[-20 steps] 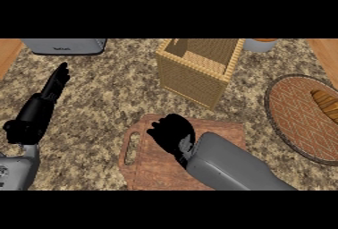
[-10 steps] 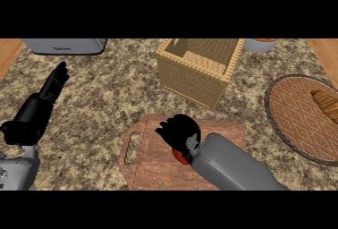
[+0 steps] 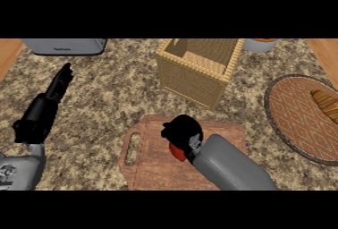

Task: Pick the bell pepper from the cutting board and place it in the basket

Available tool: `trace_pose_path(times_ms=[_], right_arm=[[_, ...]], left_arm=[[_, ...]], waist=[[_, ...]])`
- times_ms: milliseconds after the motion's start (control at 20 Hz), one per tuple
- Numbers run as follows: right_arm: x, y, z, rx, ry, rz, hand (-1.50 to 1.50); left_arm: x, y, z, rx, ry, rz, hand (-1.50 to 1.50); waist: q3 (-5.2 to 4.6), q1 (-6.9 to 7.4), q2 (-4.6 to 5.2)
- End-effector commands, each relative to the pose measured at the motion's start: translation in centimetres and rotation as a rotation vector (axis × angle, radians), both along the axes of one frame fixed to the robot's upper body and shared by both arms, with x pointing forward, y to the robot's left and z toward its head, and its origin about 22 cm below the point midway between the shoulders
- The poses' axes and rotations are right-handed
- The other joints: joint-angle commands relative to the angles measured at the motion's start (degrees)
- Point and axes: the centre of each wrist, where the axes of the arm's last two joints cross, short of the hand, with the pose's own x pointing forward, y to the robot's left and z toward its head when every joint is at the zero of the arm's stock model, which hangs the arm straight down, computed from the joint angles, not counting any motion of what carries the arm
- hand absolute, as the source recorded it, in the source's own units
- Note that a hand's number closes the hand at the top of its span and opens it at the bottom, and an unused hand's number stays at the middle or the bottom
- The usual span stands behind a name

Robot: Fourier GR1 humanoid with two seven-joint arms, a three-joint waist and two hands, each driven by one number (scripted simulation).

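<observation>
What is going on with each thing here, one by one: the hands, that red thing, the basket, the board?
Right hand: fingers curled round the bell pepper, over the cutting board.
Bell pepper: red, mostly hidden under the hand; lifted or resting cannot be told.
Cutting board: flat on the counter.
Basket: upright, open-topped, nothing seen inside.
Left hand: open, fingers straight, at the left.

Woven wicker basket (image 3: 198, 71), wooden cutting board (image 3: 155, 163), speckled stone counter (image 3: 112, 98).
</observation>
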Motion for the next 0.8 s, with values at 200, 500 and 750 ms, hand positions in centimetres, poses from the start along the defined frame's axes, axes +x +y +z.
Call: trace_pose_path(times_ms=[200,500,750], right_arm=[[-1.2,1.7,-3.4,-0.010,-0.019,0.056,1.50],[-0.6,0.7,-4.6,0.050,-0.076,0.127,1.50],[5.2,-18.8,-1.4,-0.002,-0.312,-0.650,1.50]], left_arm=[[0.0,-0.7,0.7,0.006,0.005,-0.017,0.00],[-0.3,0.5,1.3,-0.012,-0.023,0.003,0.00],[-1.2,2.0,0.4,-0.008,0.003,0.084,0.00]], waist=[[-0.04,0.26,0.24],[-0.04,0.37,0.29],[0.18,-6.27,-0.36]])
